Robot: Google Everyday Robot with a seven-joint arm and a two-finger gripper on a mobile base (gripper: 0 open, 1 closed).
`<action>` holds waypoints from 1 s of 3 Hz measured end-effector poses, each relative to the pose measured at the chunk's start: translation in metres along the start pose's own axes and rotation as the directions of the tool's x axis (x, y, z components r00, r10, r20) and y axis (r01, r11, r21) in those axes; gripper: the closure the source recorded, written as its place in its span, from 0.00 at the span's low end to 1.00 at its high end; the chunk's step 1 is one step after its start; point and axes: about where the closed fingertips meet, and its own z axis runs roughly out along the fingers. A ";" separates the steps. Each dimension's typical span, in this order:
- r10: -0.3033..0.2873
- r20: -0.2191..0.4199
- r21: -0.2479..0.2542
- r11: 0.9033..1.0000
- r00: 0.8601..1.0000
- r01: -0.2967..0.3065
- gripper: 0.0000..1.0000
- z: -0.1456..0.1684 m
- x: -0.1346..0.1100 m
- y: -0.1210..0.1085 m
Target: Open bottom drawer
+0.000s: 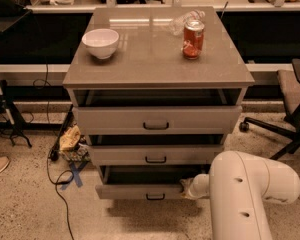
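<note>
The bottom drawer (135, 190) is the lowest, narrowest front of the grey-beige cabinet, with a small black bar handle (155, 197). It stands pulled out a little, with a dark gap above its front. My gripper (186, 187) is at the drawer's right end, by its top edge, at the end of my white arm (250, 194), which comes in from the lower right. The arm hides the drawer's right end.
The middle drawer (155, 155) and top drawer (156, 120) also stand slightly out. On the cabinet top sit a white bowl (101, 42), a red can (193, 39) and a clear plastic bottle (185, 19). An office chair (290, 109) stands right; cables and a bag (70, 139) lie left.
</note>
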 end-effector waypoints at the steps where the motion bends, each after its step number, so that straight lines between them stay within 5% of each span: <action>1: 0.000 0.000 0.000 1.000 1.000 0.000 0.35 0.000 0.000 0.000; 2: 0.000 0.000 0.000 1.000 1.000 0.000 0.11 0.000 0.000 0.000; 3: 0.000 0.001 -0.002 1.000 1.000 0.000 0.00 0.001 -0.001 0.001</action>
